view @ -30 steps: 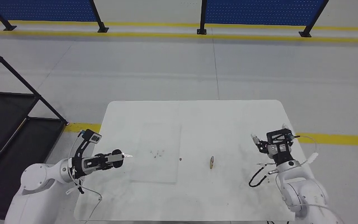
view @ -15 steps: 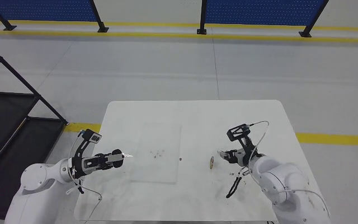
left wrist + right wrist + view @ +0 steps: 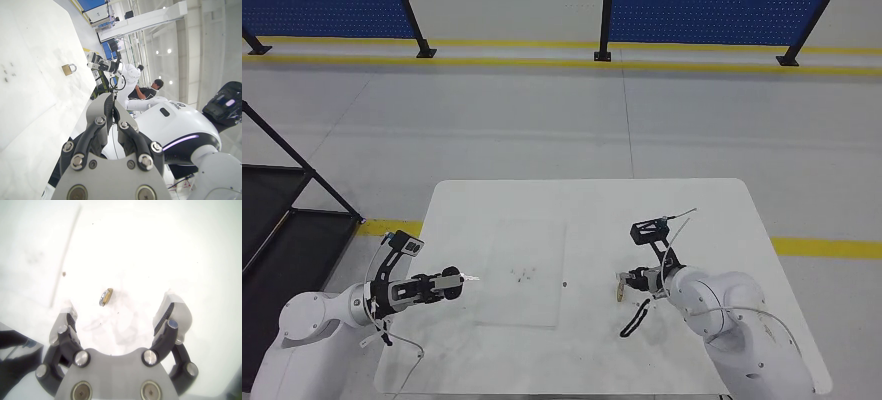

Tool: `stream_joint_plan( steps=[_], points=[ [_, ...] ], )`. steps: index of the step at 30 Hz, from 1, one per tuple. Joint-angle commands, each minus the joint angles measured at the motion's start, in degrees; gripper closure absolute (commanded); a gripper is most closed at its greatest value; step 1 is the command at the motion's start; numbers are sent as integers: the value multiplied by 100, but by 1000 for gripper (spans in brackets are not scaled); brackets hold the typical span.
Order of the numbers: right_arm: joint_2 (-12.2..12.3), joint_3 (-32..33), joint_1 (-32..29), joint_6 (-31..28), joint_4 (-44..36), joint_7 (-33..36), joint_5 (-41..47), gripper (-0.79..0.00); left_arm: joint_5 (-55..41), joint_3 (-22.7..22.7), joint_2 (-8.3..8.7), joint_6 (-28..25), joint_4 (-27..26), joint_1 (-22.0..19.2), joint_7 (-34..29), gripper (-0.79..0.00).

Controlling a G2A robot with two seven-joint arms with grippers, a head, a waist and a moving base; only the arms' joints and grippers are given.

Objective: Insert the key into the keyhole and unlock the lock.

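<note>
A small brass padlock (image 3: 620,290) with a silver shackle lies on the white table (image 3: 592,205), right of centre. My right gripper (image 3: 628,281) hovers just beside it, open. In the right wrist view the padlock (image 3: 105,297) lies on edge just beyond the gap of the right gripper (image 3: 121,308), touching neither finger. My left gripper (image 3: 456,282) is held over the table's left side, shut on the thin silver key (image 3: 471,278), whose tip points toward the centre. In the left wrist view the left gripper (image 3: 111,99) pinches the key (image 3: 113,94), with the padlock (image 3: 68,69) far off.
A thin translucent mat (image 3: 522,275) lies between the two arms, with several small dark specks (image 3: 527,269) on it; its edge (image 3: 64,256) runs near the padlock. A black cable (image 3: 634,320) hangs from the right arm. A dark rack (image 3: 282,230) stands left of the table.
My right arm has swung from the table's right edge leftward to the padlock, with its gripper open. The left arm and the key have stayed put.
</note>
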Motion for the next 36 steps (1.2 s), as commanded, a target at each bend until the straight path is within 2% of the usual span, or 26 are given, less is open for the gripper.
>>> stream_joint_plan(
  steps=[1,7,10,13,17,18,25,36],
  points=[
    [0,0,0,0,0,0,-1,-785,0,0,0,0,0,0,0,0],
    [0,0,0,0,0,0,-1,-785,0,0,0,0,0,0,0,0],
    [-14,-79,52,-335,73,-82,366,-785,0,0,0,0,0,0,0,0],
    [-49,-227,366,-259,231,235,405,-785,0,0,0,0,0,0,0,0],
    [-138,-535,974,279,553,921,319,-785,0,0,0,0,0,0,0,0],
    [-175,-675,1172,489,619,1105,205,-785,0,0,0,0,0,0,0,0],
    [-397,-951,1618,435,1656,1189,63,-785,0,0,0,0,0,0,0,0],
    [-832,-1032,1707,344,2517,1281,-326,-785,0,0,0,0,0,0,0,0]
  ],
)
